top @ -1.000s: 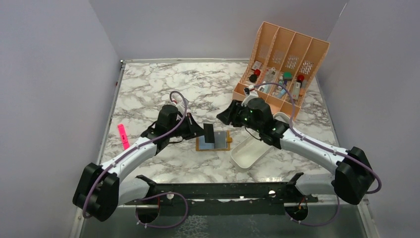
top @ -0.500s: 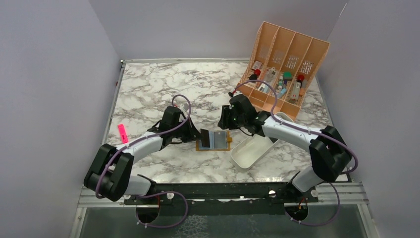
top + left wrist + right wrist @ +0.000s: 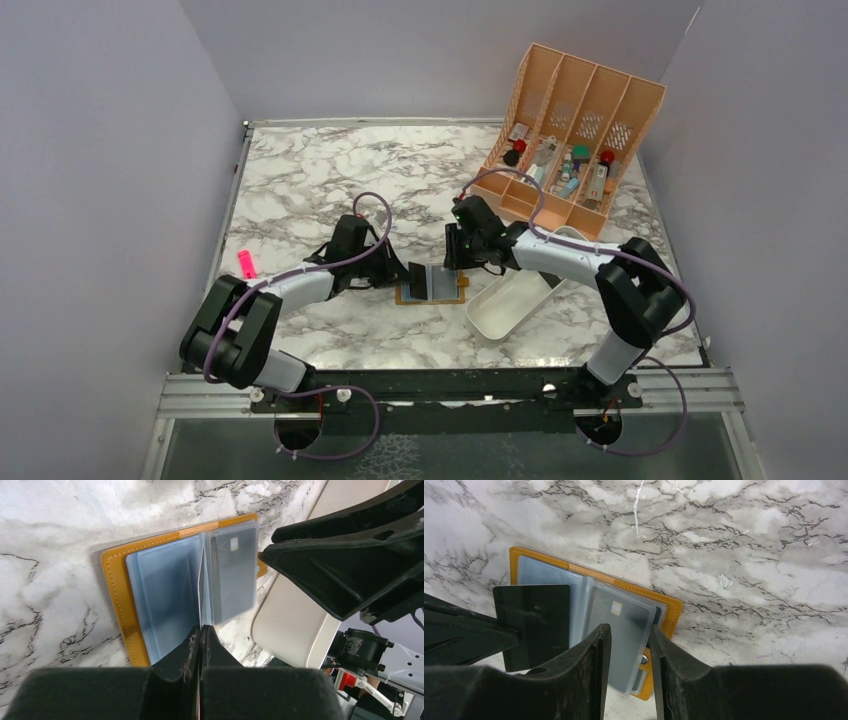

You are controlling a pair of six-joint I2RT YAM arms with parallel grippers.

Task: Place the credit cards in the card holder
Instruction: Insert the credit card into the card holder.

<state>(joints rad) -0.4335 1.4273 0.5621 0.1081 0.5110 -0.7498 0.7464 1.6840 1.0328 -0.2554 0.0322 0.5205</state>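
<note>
While the left gripper (image 3: 201, 630) clamps a thin dark-grey rectangular credit card (image 3: 531, 625) on edge, insertion looks the step in hand: next, slide it into a clear sleeve (image 3: 165, 600) of the open mustard-orange leather-like card holder (image 3: 117, 595) lying on the marble tabletop (image 3: 50, 530). Beyond, the right gripper (image 3: 629, 630), jaws slightly apart, hovers over its right-hand leaf; contact unclear.

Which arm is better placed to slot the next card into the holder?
Left. The left gripper pinches a card edge-on over the open card holder. The right gripper sits slightly open and empty at the holder's snap edge.
</note>
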